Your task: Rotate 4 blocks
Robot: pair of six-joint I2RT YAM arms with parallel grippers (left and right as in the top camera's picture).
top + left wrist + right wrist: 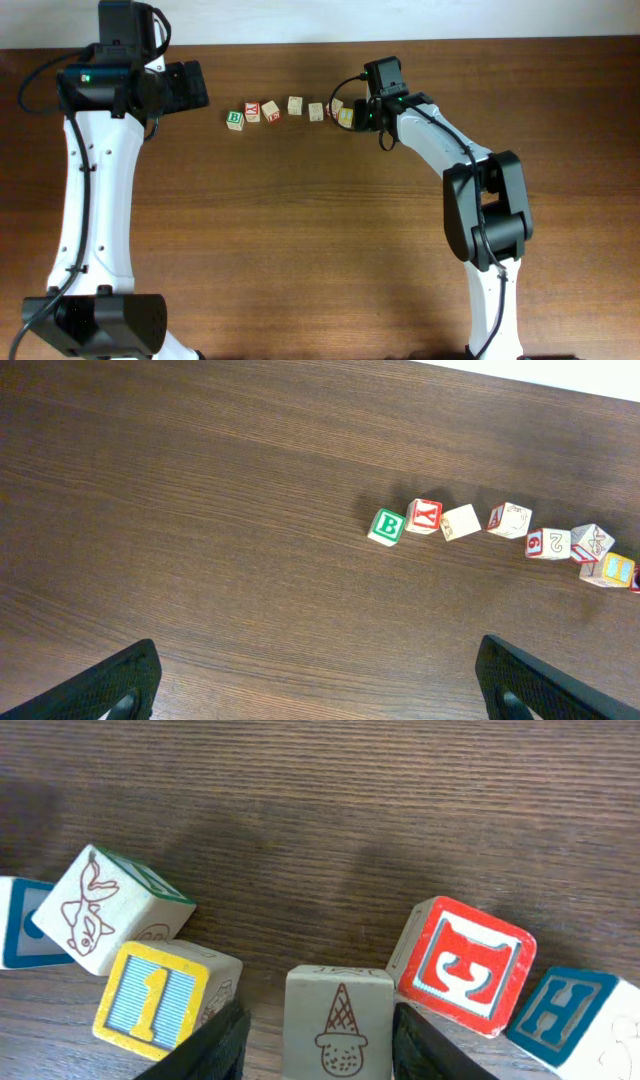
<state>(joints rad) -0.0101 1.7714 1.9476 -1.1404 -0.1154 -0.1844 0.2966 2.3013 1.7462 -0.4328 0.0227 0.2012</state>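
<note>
The tabletop [300, 230] is dark brown wood with a fine grain that runs left to right. Along its far edge a pale strip [400, 20] shows; whether it is wall or floor I cannot tell. No more of the room is in view.

A loose row of small wooden blocks [295, 104] lies near the far edge, starting at a green B block [387, 526] on the left end.

At the right end of the row, the right gripper [320, 1015] is down at the tabletop and only partly closed. Its 2 fingers flank a pale cone block [338, 1020]. 1 finger is against the block and a thin gap shows at the other.

The yellow block [150, 1000], marked 1, sits just beside that gap. Behind it a fish block [100, 910] with a green-edged top is tilted. On the other side stand the red block [465, 965] and the blue H block [560, 1015], close together.

The left gripper [318, 660] hangs wide open over bare wood, well apart from the row and holding nothing.
</note>
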